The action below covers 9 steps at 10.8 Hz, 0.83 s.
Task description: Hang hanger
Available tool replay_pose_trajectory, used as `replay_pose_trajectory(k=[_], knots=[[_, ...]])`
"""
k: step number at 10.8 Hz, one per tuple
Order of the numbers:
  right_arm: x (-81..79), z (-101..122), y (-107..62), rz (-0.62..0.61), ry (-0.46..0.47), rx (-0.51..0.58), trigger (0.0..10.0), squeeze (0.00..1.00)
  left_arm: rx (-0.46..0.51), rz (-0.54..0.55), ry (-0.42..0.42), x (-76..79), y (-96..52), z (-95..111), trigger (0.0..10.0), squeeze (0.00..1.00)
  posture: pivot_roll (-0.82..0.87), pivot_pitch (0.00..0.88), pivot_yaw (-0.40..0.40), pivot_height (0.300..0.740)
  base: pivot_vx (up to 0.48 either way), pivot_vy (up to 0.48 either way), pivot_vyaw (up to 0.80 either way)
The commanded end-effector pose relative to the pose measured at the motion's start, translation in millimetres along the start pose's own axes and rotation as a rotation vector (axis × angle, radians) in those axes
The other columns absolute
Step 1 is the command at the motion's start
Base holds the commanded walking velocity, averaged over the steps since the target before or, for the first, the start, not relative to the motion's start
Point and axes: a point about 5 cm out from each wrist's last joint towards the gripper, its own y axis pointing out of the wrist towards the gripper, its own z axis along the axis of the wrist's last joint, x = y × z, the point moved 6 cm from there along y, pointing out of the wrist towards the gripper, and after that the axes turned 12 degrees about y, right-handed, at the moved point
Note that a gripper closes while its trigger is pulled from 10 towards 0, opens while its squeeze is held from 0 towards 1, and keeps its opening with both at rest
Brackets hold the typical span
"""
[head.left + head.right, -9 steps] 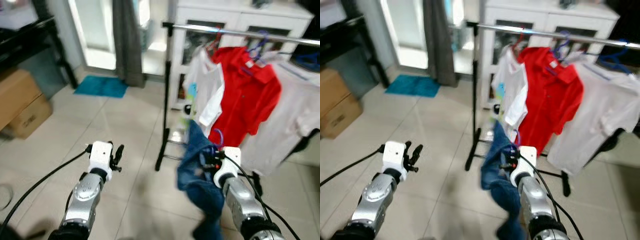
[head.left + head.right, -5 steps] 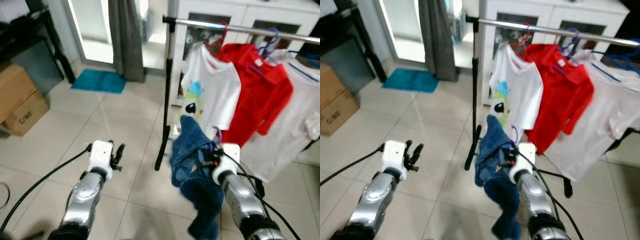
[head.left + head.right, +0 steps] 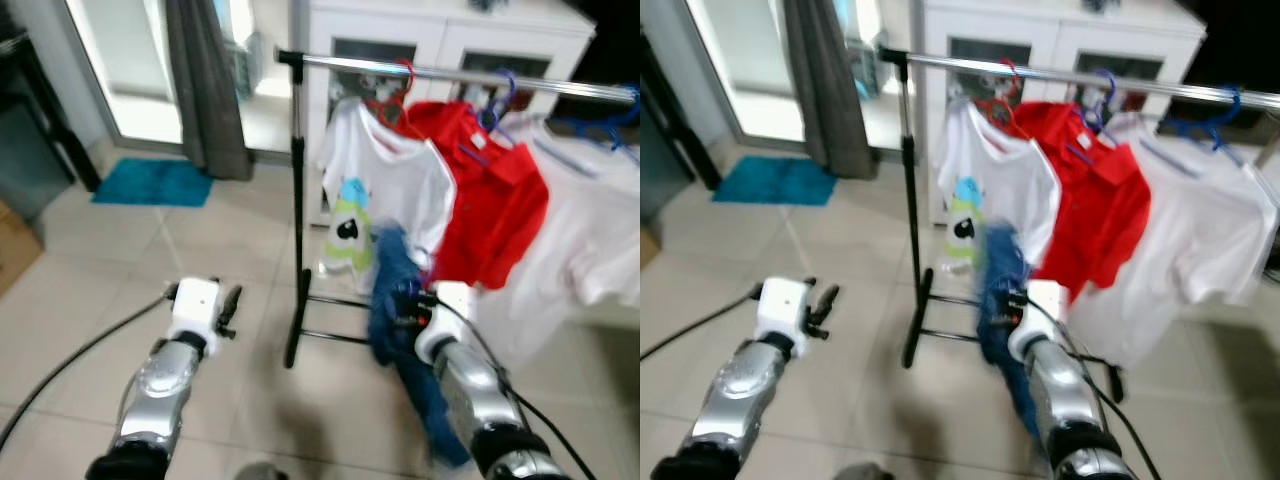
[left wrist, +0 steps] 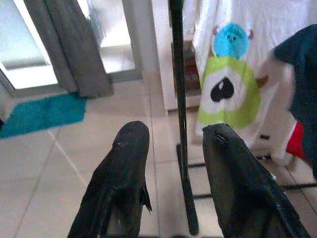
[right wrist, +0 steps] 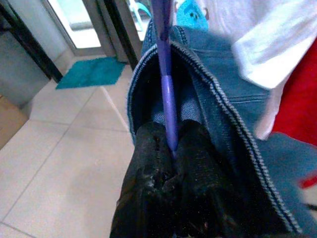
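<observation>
Right gripper [image 5: 171, 148]: clamped on the purple hanger [image 5: 165, 69], which carries blue jeans [image 3: 392, 290].
Hanger position: near side of the clothes rail [image 3: 450, 72], below it, in front of the white cartoon T-shirt [image 3: 375, 190].
Left gripper [image 4: 173, 148]: fingers apart, holding nothing, over the tiled floor [image 3: 120, 260].
Rail: red shirt [image 3: 490, 200] hangs right of the T-shirt.
</observation>
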Motion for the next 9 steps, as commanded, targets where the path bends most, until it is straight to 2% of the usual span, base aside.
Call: replay_pose_trajectory(k=[1, 5, 9], knots=[[9.0, 14, -1.3, -0.01, -0.024, 0.041, 10.0, 0.0, 0.011, -0.023, 0.001, 9.6, 2.3, 4, 10.0, 0.0, 0.1, 0.0, -0.006, 0.74, 0.379, 0.0, 0.0], [-10.3, 9, -0.5, 0.096, -0.061, 0.006, 10.0, 0.0, 0.029, -0.042, 0.011, 10.8, -2.1, 6, 10.0, 0.0, 0.11, 0.0, -0.019, 0.74, 0.376, 0.0, 0.0], [-17.5, 28, 0.2, 0.129, -0.073, 0.06, 10.0, 0.0, 0.039, -0.069, 0.03, 10.9, -7.8, 7, 10.0, 0.0, 0.11, 0.0, -0.02, 0.74, 0.377, 0.0, 0.0]])
